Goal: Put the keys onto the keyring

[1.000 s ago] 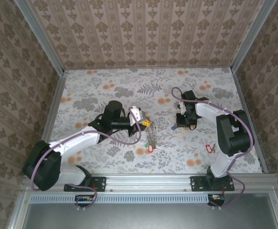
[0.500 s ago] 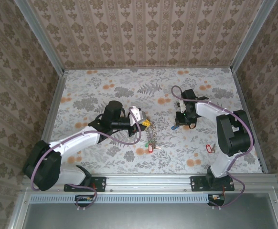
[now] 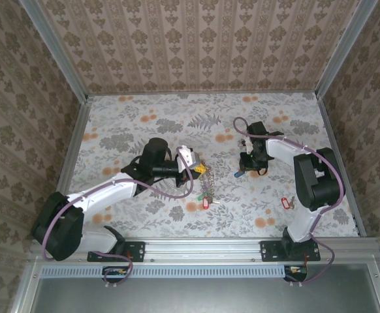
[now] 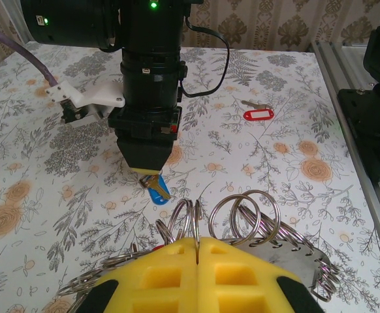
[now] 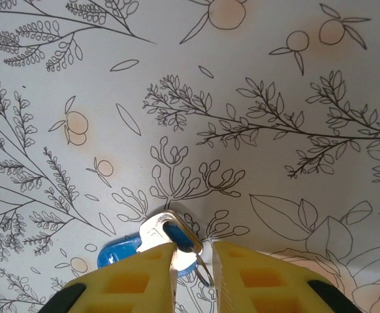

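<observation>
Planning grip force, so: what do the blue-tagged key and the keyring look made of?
The blue-tagged key: silvery, shiny head, likely metal. Its tag is glossy, slightly translucent blue, probably plastic. The keyring: thin bright wire loops with sharp glints, apparently polished steel or a similar metal.

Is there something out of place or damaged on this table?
Nothing looks damaged. One red-tagged key lies alone by the right arm's base, far from the keyring in the left gripper.
</observation>
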Robot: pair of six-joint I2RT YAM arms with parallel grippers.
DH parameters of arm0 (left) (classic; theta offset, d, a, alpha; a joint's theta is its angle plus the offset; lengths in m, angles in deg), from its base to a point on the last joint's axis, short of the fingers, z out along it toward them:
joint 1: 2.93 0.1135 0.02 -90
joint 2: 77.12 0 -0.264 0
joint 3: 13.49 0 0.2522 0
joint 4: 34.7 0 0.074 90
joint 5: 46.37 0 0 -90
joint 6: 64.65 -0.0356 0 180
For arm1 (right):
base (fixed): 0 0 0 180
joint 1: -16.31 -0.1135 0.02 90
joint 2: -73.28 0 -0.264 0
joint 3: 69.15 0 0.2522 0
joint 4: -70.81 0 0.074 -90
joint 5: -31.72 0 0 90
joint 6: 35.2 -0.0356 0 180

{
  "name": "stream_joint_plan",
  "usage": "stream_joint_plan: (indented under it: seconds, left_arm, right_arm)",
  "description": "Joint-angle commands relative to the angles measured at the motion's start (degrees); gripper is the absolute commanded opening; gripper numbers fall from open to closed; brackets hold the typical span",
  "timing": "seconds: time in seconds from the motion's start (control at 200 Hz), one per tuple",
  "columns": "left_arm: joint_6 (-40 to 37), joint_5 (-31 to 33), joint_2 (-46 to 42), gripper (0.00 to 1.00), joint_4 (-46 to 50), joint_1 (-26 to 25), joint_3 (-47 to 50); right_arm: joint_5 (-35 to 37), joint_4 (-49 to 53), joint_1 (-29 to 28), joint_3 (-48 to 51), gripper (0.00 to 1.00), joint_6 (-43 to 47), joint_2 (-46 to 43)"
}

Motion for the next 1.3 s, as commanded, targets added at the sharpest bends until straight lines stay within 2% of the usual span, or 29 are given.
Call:
stream_joint_plan:
  seconds: [0.0,0.63,1.295]
  left_arm:
    - [-0.69,-1.09,0.08,0.00,0.20,-0.25,-1.13]
    - [-0.59,-1.18,-0.08,0.00,0.29,-0.30,-1.45]
    - [-0.76,-1.19,-0.37,0.00,0.78,-0.41,-1.46]
  right_arm:
    - [1.52,2.26,-0.16,-0.63,0.23,0.44,0.51]
    - [-0.63,2.61,-0.16,0.16,0.15,1.01,0.42]
    - [-1.12,2.31,-0.16,0.34,0.15,0.86,1.13]
